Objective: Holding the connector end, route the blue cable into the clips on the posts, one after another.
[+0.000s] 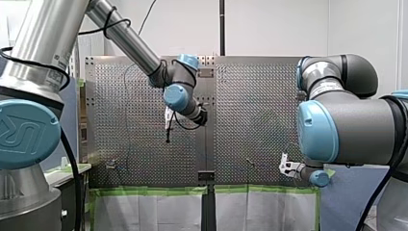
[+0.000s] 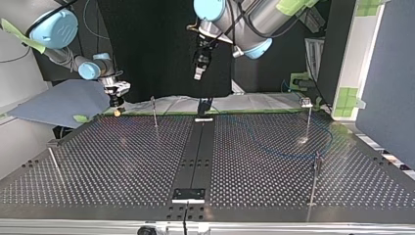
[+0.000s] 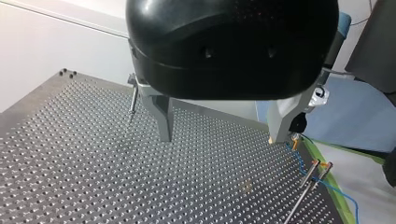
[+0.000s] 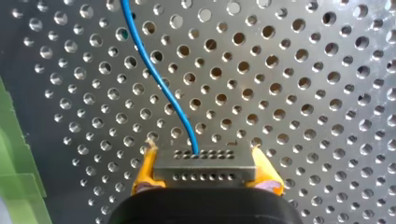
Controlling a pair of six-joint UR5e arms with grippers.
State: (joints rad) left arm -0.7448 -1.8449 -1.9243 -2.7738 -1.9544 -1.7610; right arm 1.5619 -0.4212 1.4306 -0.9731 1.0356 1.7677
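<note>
In the right wrist view my right gripper (image 4: 203,149) has its yellow pads (image 4: 145,169) shut on a small grey connector (image 4: 204,171). The blue cable (image 4: 159,79) runs from the connector out over the perforated plate. In the top view this gripper (image 2: 116,100) hangs at the table's far left corner, and the thin blue cable (image 2: 288,155) curves across the plate's right half. Slim posts (image 2: 154,111) (image 2: 309,120) (image 2: 317,172) stand on the plate. My left gripper (image 3: 219,137) hovers high over the middle, its metal fingers (image 3: 163,119) open and empty.
A black strip (image 2: 195,147) runs down the table's (image 2: 107,161) middle in the top view. Another post (image 2: 53,161) leans near its left edge. Green tape (image 1: 149,191) lines the table's near edge in the front view. A blue sheet (image 2: 58,100) lies beyond the far left corner.
</note>
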